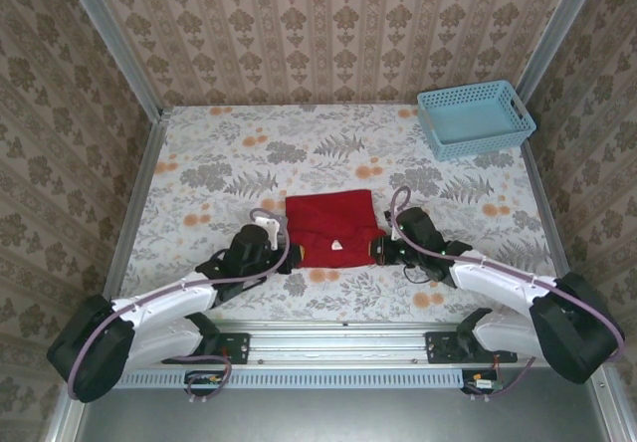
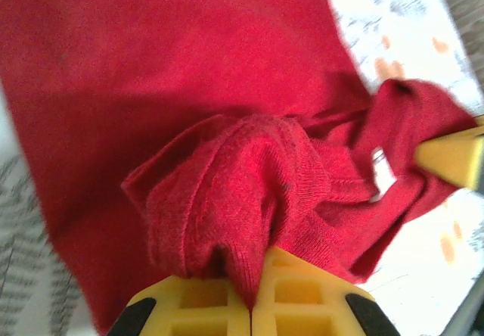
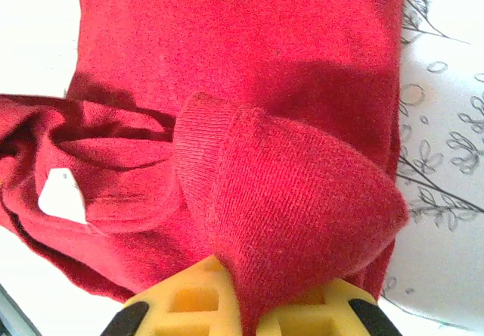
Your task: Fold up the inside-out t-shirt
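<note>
Red inside-out t-shirt (image 1: 333,221) being kept as a rumpled rectangle near the tabletop's (image 1: 249,153) near edge, white tag (image 3: 62,196) being shown, bunched near corners being clamped by left end effector (image 2: 251,294) and right end effector (image 3: 240,298)

Red t-shirt (image 1: 331,225) lies mid-counter (image 1: 229,153), its near edge bunched, in a rough square. Small white tag (image 1: 338,245) shows near its front edge. Left arm (image 1: 184,301) reaches in from the near left, with the left jaws closed on the shirt's near-left corner. Right arm (image 1: 498,275) mirrors it, right jaws closed on the near-right corner. Both arms sit low over the counter. Light-blue basket (image 1: 476,118) is in the far right corner, well apart from the shirt. Patterned walls (image 1: 328,24) on three sides.
</note>
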